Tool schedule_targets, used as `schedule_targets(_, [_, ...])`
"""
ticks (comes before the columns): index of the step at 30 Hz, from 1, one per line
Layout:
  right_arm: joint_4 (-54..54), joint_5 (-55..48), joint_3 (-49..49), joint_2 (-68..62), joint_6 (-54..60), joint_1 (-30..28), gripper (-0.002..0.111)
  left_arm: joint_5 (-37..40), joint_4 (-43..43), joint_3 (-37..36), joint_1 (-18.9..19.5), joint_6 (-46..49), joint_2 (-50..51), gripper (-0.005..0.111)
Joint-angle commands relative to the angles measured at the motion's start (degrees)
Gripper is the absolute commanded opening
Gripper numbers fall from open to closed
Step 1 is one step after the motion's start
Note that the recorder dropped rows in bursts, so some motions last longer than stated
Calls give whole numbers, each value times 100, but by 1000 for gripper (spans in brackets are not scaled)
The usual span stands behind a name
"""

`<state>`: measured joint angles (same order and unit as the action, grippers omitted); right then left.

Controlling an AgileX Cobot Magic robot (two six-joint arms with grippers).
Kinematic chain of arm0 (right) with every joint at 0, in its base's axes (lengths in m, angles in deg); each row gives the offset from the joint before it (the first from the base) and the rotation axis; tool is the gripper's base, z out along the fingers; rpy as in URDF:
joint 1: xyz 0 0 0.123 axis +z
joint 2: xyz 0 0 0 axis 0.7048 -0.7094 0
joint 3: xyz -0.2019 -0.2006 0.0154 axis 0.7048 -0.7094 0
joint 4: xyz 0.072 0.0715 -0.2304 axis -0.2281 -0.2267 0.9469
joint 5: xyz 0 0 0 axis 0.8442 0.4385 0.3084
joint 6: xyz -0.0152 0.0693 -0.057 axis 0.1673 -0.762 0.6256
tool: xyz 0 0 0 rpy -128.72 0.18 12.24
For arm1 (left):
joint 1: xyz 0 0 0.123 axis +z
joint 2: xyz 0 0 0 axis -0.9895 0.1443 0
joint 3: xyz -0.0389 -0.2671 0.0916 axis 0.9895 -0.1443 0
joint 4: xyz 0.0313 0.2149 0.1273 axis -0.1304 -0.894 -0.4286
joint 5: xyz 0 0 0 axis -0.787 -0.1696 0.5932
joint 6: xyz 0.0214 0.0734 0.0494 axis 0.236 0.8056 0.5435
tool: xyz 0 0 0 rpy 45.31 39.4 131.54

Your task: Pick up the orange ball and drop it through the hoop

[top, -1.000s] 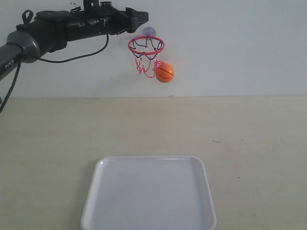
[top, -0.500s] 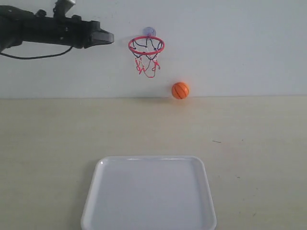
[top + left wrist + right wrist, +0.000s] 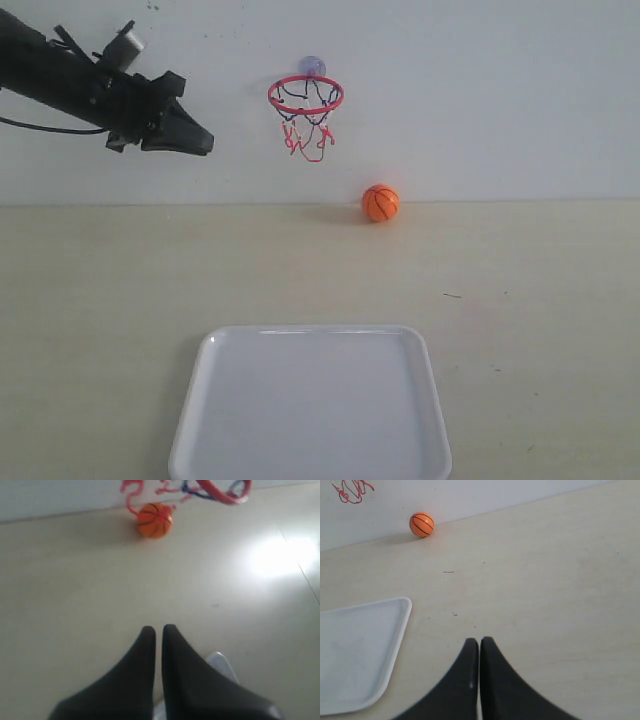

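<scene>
The orange ball [image 3: 380, 203] is rolling on the table just in front of the back wall, below and to the right of the hoop [image 3: 305, 95]. It also shows in the left wrist view [image 3: 154, 520] and the right wrist view [image 3: 422, 524]. The hoop's red ring and string net hang from a bluish suction cup on the wall. My left gripper [image 3: 198, 144] is raised in the air to the left of the hoop, shut and empty [image 3: 158, 628]. My right gripper [image 3: 479, 640] is shut with nothing in it and is outside the exterior view.
A white tray [image 3: 310, 405] lies at the front middle of the beige table [image 3: 540, 300]. The white wall stands right behind the ball and hoop.
The ball fell from beside the net, bounced and is still rolling on the table by the wall. My left arm drew back from the hoop, leftward and downward.
</scene>
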<state>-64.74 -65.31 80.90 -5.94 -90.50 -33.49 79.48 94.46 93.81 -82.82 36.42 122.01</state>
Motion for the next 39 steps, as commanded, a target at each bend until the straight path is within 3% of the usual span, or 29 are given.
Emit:
schedule_targets(1, [71,30,2,17,30,-40,0,77,-25,-1696,-142,375,-1111,4])
schedule_targets(5, [71,30,2,17,30,-40,0,-695,-34,-3621,-142,466,-2312,4])
schedule_targets(6, [71,30,2,17,30,-40,0,-1255,32,-4691,-142,594,-2963,4])
schedule_targets(7, [71,30,2,17,30,-40,0,-1514,184,-5118,-156,680,-3223,4])
schedule_targets(8, [71,30,2,17,30,-40,0,-1936,695,-6145,-156,968,-3858,4])
schedule_targets(10, [71,30,2,17,30,-40,0,-2130,1695,-7548,-156,1700,-4703,4])
schedule_targets(14, [71,30,2,17,30,-40,0,-2140,3855,-9540,-156,3346,-6205,4])
schedule_targets(15, [71,30,2,17,30,-40,0,-2110,4062,-9894,-156,3603,-6545,4])
schedule_targets(21, [71,30,2,17,30,-40,0,-1816,4056,-11361,-156,3794,-7985,4])
schedule_targets(25, [71,30,2,17,30,-40,0,-1466,4056,-11829,-156,3795,-8331,4])
schedule_targets(36, [71,30,2,17,30,-40,0,-1469,4015,-11978,-156,3812,-8501,4])
schedule_targets(39, [71,30,2,17,30,-40,0,-1800,4031,-11978,-232,3812,-8769,4])
